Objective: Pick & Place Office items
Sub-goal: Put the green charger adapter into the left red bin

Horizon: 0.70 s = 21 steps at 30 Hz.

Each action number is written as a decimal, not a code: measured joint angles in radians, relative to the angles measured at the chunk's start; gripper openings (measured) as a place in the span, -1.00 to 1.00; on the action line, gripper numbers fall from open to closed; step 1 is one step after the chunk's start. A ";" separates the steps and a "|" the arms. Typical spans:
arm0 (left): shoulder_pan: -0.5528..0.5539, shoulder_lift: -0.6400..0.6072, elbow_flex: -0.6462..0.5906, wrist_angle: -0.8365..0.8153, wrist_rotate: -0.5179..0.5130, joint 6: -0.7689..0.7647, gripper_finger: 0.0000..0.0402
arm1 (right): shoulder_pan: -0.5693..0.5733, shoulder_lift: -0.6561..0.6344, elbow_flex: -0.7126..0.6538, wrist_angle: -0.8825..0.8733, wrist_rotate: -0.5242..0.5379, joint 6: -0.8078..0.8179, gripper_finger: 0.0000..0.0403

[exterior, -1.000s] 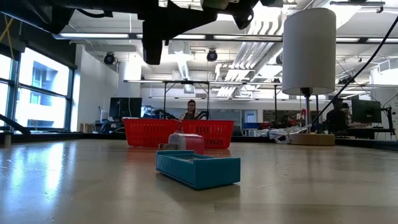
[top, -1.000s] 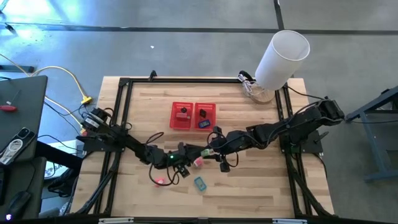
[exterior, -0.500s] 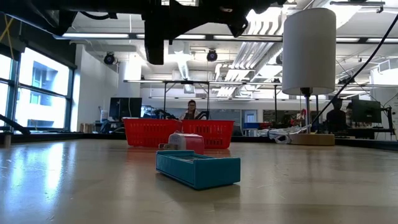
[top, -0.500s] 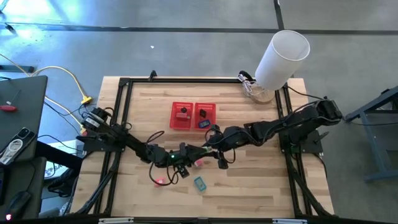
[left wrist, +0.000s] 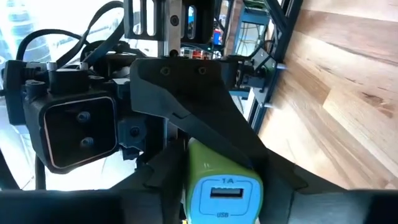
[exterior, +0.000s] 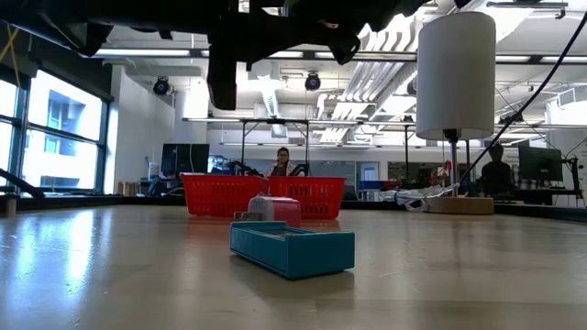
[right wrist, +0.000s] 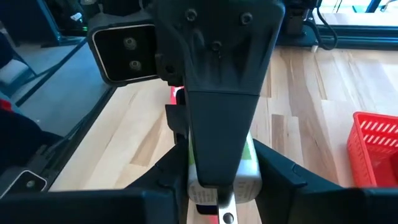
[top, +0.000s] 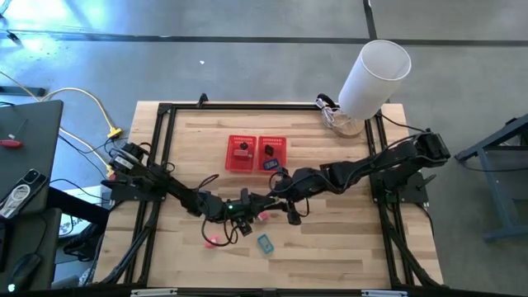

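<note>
Nearest us, the teal box (exterior: 292, 249) lies flat on the counter (exterior: 477, 275), with the red-pink item (top: 213, 240) well to its left, both where they lay a second ago. Just behind the teal box sits the pale pink item (exterior: 275, 210), unmoved. Above it the two hands meet over the middle of the counter. The right hand (top: 279, 195) is about as close to the left hand (top: 250, 205) as before. Between them is the green charger (left wrist: 217, 171), held off the counter. The right hand's fingers are closed against its sides, and the left hand's fingers (left wrist: 165, 174) also press against it, so both hands grip it. Farther back, the red basket (top: 256, 168) holds the black item (top: 241, 152) in its left compartment and the dark blue item (top: 270, 163) in its right. The white cylinder (top: 375, 76) stands at the far right corner
</note>
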 joint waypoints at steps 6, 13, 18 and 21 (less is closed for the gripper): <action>0.000 0.000 0.001 -0.004 -0.033 -0.094 -0.38 | 0.000 0.001 0.000 -0.002 0.002 0.002 -0.24; -0.025 0.000 0.002 0.006 -0.085 -0.422 -0.38 | 0.002 -0.001 0.000 -0.011 0.081 0.058 -0.09; -0.040 0.000 0.002 0.009 -0.186 -0.506 -0.38 | 0.000 -0.007 0.000 -0.014 0.104 0.042 0.02; -0.046 0.000 0.002 0.005 -0.231 -0.541 -0.38 | -0.006 -0.015 0.000 -0.040 0.133 0.042 0.08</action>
